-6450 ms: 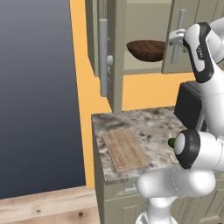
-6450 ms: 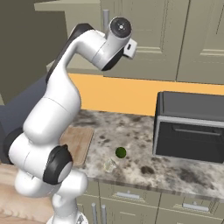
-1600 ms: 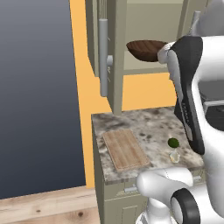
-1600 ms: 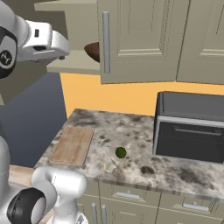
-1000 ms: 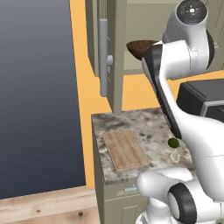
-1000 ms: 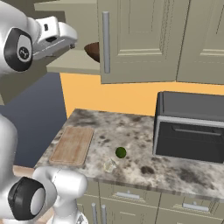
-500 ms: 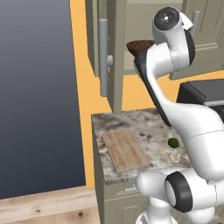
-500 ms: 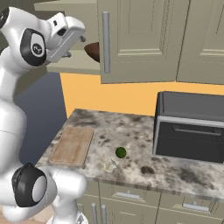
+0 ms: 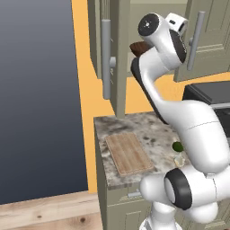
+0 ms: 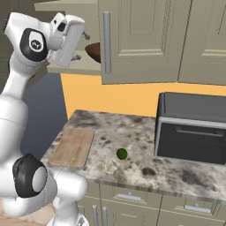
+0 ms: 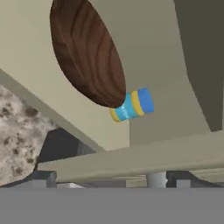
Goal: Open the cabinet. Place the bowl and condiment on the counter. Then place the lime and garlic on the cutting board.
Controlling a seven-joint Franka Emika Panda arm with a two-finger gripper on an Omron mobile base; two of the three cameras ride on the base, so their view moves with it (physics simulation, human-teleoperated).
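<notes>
My gripper point(image 10: 81, 44) hangs at the open cabinet point(image 10: 141, 39); I cannot tell how wide its jaws stand. In the hand view the bowl point(image 11: 87, 54) sits on the shelf, the condiment point(image 11: 132, 105) touching it at five o'clock. On the counter point(image 10: 145, 165), the lime point(image 10: 122, 153) and garlic point(image 10: 110, 167) lie at three o'clock of the cutting board point(image 10: 73, 146).

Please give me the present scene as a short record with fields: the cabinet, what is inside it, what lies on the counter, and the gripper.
cabinet: olive-grey wall cabinet, left door open
inside: dark brown wooden bowl, blue-and-yellow condiment container beside it
counter: speckled marble countertop; bare light-brown cutting board; green lime; whitish garlic bulb; black boxy appliance
gripper: raised at shelf height, open or shut unclear
</notes>
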